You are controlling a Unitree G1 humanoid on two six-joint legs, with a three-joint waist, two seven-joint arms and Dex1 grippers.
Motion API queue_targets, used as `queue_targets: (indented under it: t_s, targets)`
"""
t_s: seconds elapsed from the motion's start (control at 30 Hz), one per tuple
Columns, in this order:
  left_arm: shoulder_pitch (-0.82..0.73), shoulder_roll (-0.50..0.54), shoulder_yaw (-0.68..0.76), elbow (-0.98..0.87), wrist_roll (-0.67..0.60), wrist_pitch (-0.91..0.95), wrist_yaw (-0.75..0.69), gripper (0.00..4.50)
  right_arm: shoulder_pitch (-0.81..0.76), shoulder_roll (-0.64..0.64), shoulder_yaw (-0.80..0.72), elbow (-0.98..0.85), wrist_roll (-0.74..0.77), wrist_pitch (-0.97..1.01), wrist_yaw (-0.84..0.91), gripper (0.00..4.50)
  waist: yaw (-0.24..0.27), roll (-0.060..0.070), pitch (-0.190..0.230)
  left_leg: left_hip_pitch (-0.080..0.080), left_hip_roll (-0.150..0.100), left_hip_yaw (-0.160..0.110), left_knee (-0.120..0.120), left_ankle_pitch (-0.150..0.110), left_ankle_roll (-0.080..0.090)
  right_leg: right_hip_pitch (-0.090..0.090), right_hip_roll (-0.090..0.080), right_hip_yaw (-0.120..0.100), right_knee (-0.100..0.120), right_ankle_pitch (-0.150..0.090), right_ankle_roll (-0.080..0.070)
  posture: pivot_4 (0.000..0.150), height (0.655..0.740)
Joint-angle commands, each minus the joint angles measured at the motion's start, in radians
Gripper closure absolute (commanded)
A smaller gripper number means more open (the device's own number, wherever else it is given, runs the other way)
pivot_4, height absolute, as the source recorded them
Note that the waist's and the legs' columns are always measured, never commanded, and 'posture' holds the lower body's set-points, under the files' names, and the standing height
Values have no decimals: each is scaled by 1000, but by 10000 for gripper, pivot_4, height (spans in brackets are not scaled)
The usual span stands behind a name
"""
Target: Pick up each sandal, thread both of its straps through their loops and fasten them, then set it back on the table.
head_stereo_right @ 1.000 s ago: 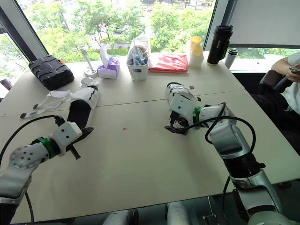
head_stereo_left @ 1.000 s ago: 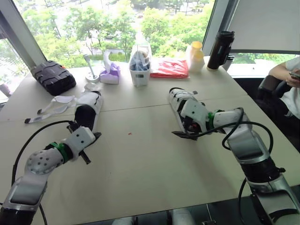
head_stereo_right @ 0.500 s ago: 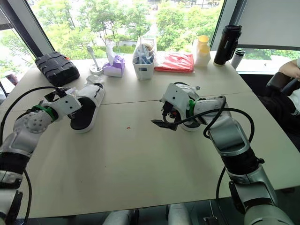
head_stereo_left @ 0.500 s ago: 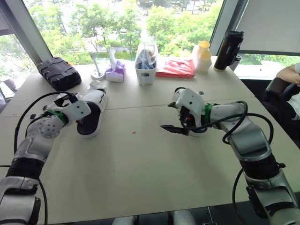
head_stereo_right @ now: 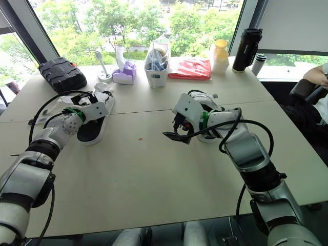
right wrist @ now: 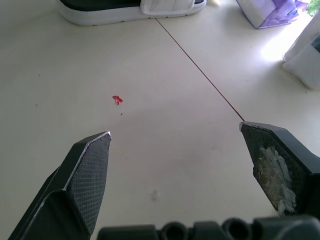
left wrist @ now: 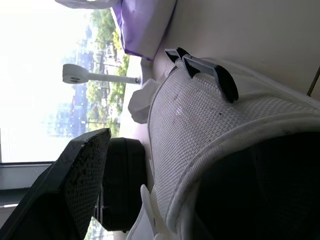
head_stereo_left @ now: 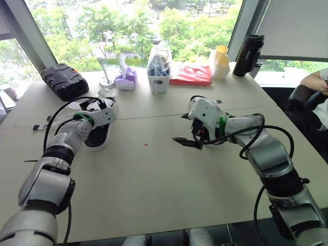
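Observation:
The left sandal (head_stereo_left: 99,134), white with a black footbed, lies on the table (head_stereo_left: 154,179) at the left. My left gripper (head_stereo_left: 97,106) is at its far strap. In the left wrist view one finger (left wrist: 80,175) stands wide to the side of the white mesh strap (left wrist: 215,130) and its black loop (left wrist: 212,75); the jaws look open. The right sandal (head_stereo_left: 212,145) lies right of centre, mostly hidden under my right wrist. My right gripper (head_stereo_left: 182,141) points left from it, open over bare table (right wrist: 175,165) and holding nothing.
Along the far edge stand a black case (head_stereo_left: 62,81), a purple tissue pack (head_stereo_left: 125,79), a white basket (head_stereo_left: 159,72), a red bag (head_stereo_left: 190,75), yellow cups (head_stereo_left: 220,59) and a black flask (head_stereo_left: 247,48). A person's arm (head_stereo_left: 315,82) shows at the far right.
My left gripper has moved from the near end of the left sandal up to its far strap, and its jaws have parted. The right gripper has moved up and to the left. The head view has barely changed.

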Motion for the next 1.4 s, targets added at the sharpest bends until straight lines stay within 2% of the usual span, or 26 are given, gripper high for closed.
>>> queue_targets:
  t_s: [0.03,0.07,0.1,0.23,0.33,0.5,0.6,0.7,0.87,0.9,0.93,0.97,1.03,1.17,1.4]
  targets:
    - [-43,-14,-22,70,24,30,50,403,-12,-7,-2,-12,13,-6,-15,0,0,0,0,0,0,0,0,0,0,0,0,0,0,0,0,1500,7400]
    - [-49,-16,-27,82,27,36,57,5881,-12,-7,-1,-11,13,-6,-18,0,0,0,0,0,0,0,0,0,0,0,0,0,0,0,0,1500,7400]
    - [-54,-20,-30,93,27,40,62,8600,-13,-8,0,-9,13,-6,-21,0,-2,0,0,0,0,0,0,0,0,0,0,0,0,0,0,1500,7400]
    - [-60,-30,-34,120,21,57,72,30049,-15,-9,0,-8,15,0,-30,0,-3,0,0,0,0,0,0,0,0,0,0,0,0,0,0,1500,7400]
    - [-57,-32,-31,127,13,63,73,44541,-15,-9,0,-6,14,1,-36,0,-1,0,0,0,0,0,0,0,0,0,0,0,0,0,0,1500,7400]
    - [-47,-26,-16,114,-7,19,80,44541,-21,-8,-2,0,17,4,-44,0,-1,0,0,1,0,0,0,0,0,0,0,0,0,0,0,1500,7400]
    - [-48,-5,-20,56,-18,-152,72,44541,-26,-16,-7,8,17,-3,-43,0,0,-1,0,1,0,0,0,0,0,0,0,0,0,0,0,1500,7400]
    - [-51,18,-35,27,1,-218,89,44541,-29,-23,-11,16,19,-9,-41,0,4,-2,0,0,0,0,0,0,0,0,0,0,0,0,0,1500,7400]
    - [53,100,-35,-193,-142,-664,-172,44541,-27,-67,-24,55,16,-44,-28,0,2,-3,1,-2,0,0,0,0,0,-2,-2,1,-1,0,0,1500,7400]
    - [75,128,-33,-246,-129,-727,-164,44541,-26,-78,-21,61,15,-50,-25,0,2,-3,1,-3,0,0,0,0,0,-3,-2,1,-1,0,0,1500,7400]
    - [104,142,-35,-292,-198,-807,-215,44541,-24,-86,-20,67,15,-57,-21,0,-1,-3,1,-3,0,0,0,0,0,-4,-2,1,-1,0,0,1500,7400]
    - [123,160,-32,-334,-207,-867,-225,44541,-23,-92,-19,73,14,-63,-19,0,-2,-3,1,-5,0,1,0,0,0,-5,-2,2,-1,0,0,1500,7400]
    - [146,174,-30,-375,-244,-921,-269,44541,-22,-98,-18,80,15,-71,-16,0,-3,-3,1,-9,0,1,1,0,-1,-11,-2,3,1,0,0,1500,7400]
    - [184,200,-55,-422,-278,-994,-346,44541,-23,-102,-16,89,18,-79,-13,0,-4,-2,0,-10,0,3,1,1,-1,-12,-1,3,2,1,1,1500,7400]
    - [278,222,-67,-489,-235,-1090,-390,44541,-21,-102,-8,82,19,-77,-6,0,-4,-2,0,-10,0,4,2,1,0,-12,-1,3,2,1,1,1500,7400]
